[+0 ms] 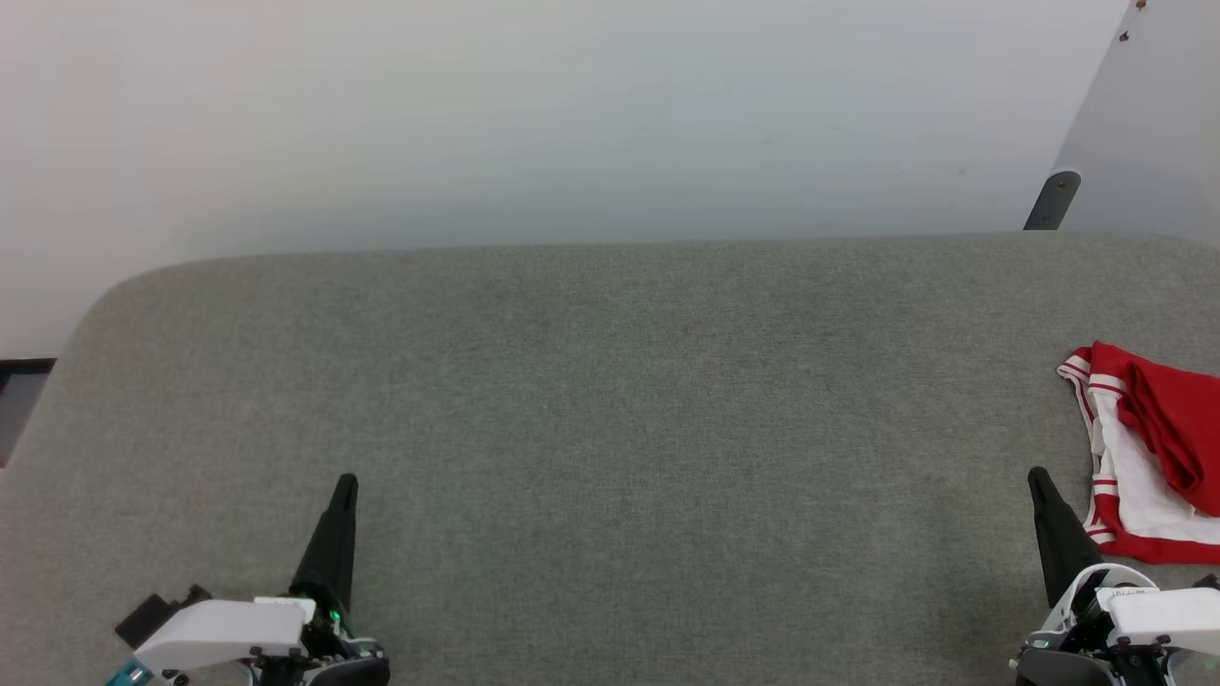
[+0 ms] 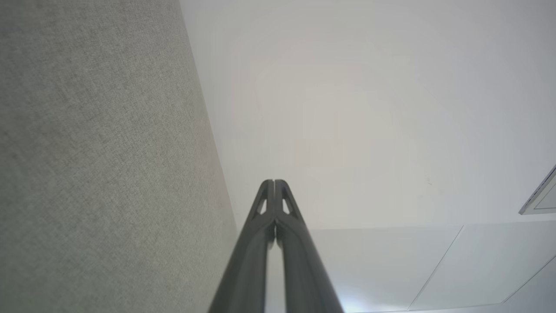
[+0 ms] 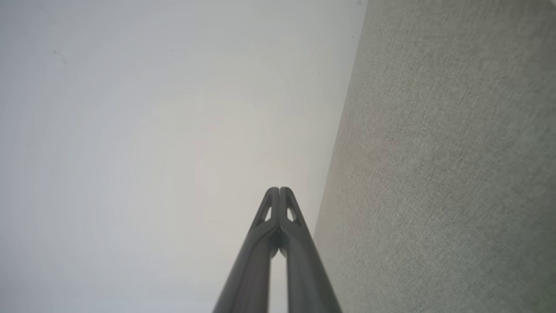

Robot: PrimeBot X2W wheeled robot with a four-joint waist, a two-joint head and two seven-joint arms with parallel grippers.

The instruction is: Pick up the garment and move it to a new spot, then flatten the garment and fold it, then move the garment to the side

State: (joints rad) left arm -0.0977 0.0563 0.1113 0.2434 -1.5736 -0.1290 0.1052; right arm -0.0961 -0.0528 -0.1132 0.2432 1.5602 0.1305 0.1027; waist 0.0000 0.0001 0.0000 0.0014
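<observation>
Fingers of the left gripper (image 1: 344, 486) and the right gripper (image 1: 1038, 478) are clenched tight on nothing, above the grey counter's (image 1: 610, 400) near edge. Just past the right pair, at the counter's right side, lies the garment (image 1: 1158, 448). It is folded, with its long axis running near to far and a striped corner pointing to the far edge. It is red over white.

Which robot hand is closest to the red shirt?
The right hand: it sits just beside the red shirt, while the left hand is far away.
</observation>
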